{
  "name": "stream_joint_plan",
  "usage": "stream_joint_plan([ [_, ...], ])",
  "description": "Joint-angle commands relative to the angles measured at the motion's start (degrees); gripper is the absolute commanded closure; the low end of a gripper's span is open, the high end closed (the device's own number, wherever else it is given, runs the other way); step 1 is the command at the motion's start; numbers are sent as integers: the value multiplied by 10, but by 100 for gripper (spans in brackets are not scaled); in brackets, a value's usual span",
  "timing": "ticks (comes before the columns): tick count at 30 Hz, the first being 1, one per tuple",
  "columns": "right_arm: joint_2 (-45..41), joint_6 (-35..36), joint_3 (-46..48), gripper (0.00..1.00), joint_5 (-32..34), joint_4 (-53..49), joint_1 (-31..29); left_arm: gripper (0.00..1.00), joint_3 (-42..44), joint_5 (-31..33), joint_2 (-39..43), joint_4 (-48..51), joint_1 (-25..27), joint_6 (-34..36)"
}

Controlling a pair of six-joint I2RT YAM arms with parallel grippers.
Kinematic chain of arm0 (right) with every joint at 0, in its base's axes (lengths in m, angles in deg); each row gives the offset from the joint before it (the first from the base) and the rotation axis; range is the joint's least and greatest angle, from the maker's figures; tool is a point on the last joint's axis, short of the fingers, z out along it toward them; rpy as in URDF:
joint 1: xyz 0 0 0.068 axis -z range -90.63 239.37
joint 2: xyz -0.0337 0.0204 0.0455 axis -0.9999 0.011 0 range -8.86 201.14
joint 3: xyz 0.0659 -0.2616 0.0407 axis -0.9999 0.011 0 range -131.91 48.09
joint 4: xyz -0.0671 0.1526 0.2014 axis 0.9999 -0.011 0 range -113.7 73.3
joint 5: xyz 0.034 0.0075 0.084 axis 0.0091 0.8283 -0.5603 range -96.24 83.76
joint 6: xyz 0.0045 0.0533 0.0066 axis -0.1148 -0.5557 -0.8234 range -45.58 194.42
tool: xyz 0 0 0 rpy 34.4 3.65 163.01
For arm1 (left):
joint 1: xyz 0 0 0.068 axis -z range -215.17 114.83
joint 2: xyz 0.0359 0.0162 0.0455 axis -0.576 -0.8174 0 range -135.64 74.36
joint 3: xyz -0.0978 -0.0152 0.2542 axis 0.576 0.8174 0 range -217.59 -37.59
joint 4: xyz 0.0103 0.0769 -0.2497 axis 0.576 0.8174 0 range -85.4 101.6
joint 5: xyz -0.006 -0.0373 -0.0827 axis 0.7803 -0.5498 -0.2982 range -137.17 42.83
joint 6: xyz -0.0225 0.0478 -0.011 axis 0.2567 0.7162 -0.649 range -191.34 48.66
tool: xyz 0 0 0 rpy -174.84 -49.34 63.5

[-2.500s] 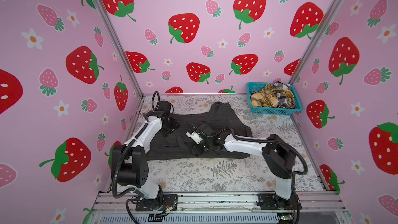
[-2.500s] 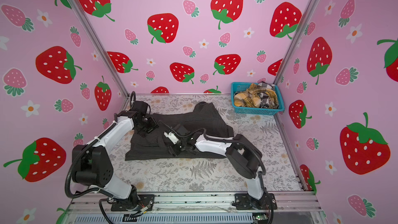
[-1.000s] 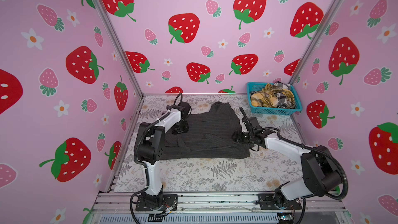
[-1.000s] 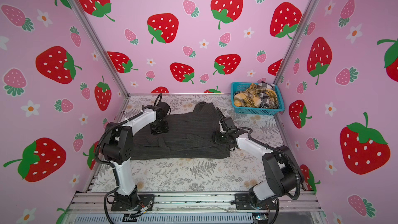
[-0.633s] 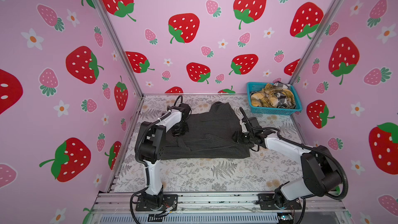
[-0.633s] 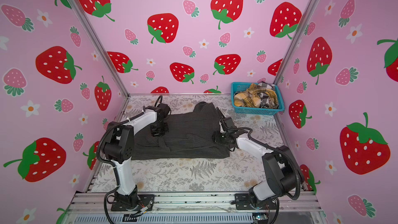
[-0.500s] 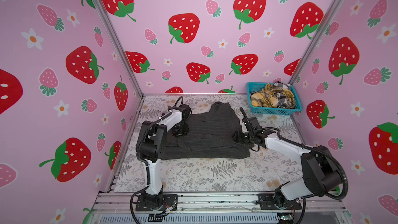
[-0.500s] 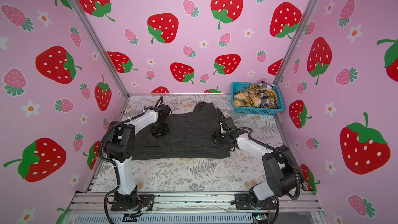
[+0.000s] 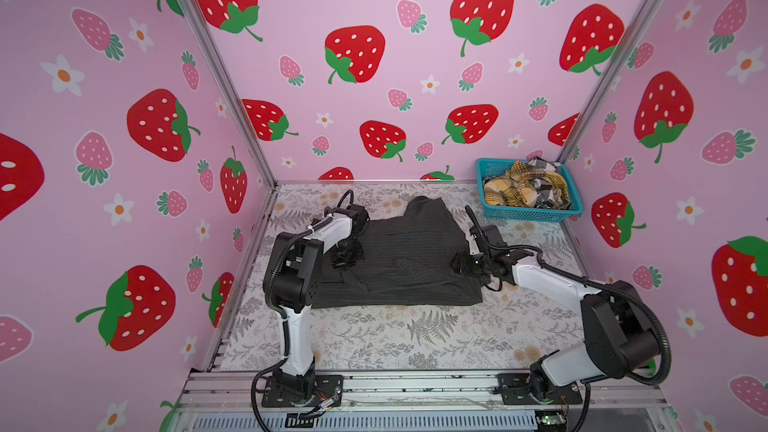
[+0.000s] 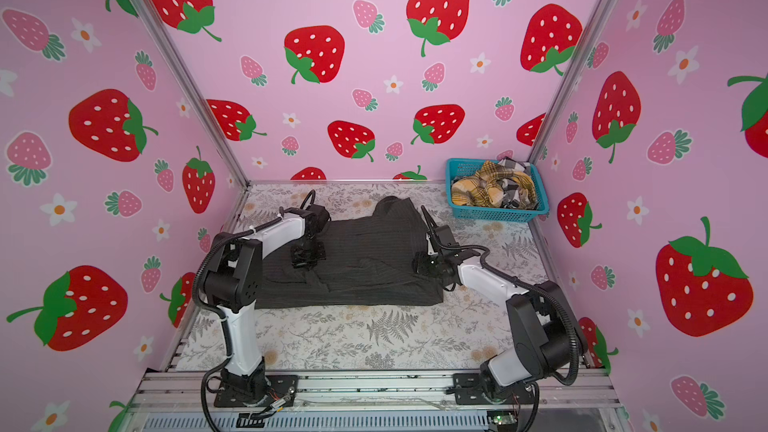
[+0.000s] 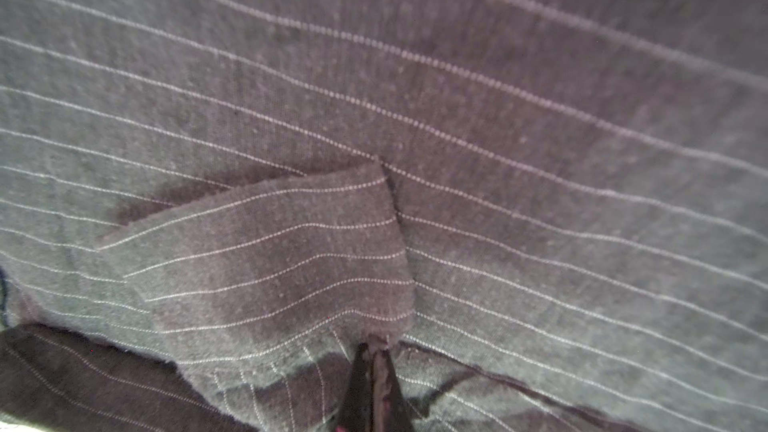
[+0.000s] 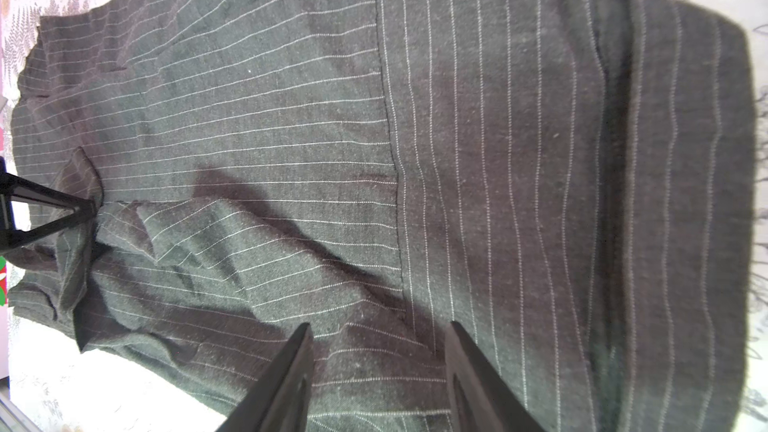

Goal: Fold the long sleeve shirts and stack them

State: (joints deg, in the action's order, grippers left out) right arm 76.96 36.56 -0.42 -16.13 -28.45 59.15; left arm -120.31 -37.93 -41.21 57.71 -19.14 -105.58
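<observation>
A dark charcoal pinstriped long sleeve shirt (image 9: 409,261) (image 10: 368,261) lies spread on the floral table in both top views. My left gripper (image 9: 347,258) (image 10: 305,260) points down on the shirt's left part. Its fingers meet on a small raised fold of the cloth (image 11: 291,259), pinched at the tips (image 11: 374,347); the right wrist view also shows this pinch (image 12: 93,209). My right gripper (image 9: 459,264) (image 12: 379,326) hovers open over the shirt's right edge, with only flat cloth between its fingers (image 12: 305,338). A mustard plaid shirt (image 9: 513,189) and a black-and-white checked shirt (image 9: 545,167) lie crumpled in the basket.
The turquoise mesh basket (image 9: 530,214) (image 10: 498,214) stands in the back right corner against the pink strawberry walls. Bare floral tabletop (image 9: 415,338) runs between the shirt and the metal rail at the front, where both arm bases are bolted.
My left gripper has gone from open to shut, pinching a fold of the charcoal shirt. The right gripper has stayed over the shirt's right edge, its fingers a touch closer together.
</observation>
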Motion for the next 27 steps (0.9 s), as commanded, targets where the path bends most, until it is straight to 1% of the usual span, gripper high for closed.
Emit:
stream_joint_plan([
  [1, -10, -3, 2, 47, 2, -19, 5, 100, -4, 48, 49, 5, -1, -7],
  [3, -13, -3, 2, 47, 4, -21, 6, 100, -1, 71, 85, -2, -2, -13],
  [6, -15, -3, 3, 47, 6, -22, 9, 100, 30, 100, 165, -37, -5, -19],
  [9, -15, 1, 4, 48, 0, -20, 9, 100, 93, 109, 247, -96, -13, -16],
  [12, -17, 6, 7, 48, -8, -17, 9, 100, 173, 67, 310, -150, -50, -24],
  [16, -30, 17, 20, 48, -12, -20, 6, 100, 311, 13, 392, -242, -114, -48],
  [18, -41, 22, 33, 48, -19, -14, 5, 100, 370, -14, 419, -285, -143, -61],
  [19, -49, 23, 42, 47, -27, -5, 4, 100, 394, -39, 427, -305, -158, -68],
  [21, -54, 29, 53, 43, -40, 1, -2, 100, 431, -82, 437, -337, -183, -85],
  [23, -47, 36, 52, 42, -35, -12, -11, 100, 458, -109, 450, -364, -197, -97],
  [27, -47, 34, 63, 42, -23, -15, -20, 99, 492, -116, 505, -384, -200, -116],
])
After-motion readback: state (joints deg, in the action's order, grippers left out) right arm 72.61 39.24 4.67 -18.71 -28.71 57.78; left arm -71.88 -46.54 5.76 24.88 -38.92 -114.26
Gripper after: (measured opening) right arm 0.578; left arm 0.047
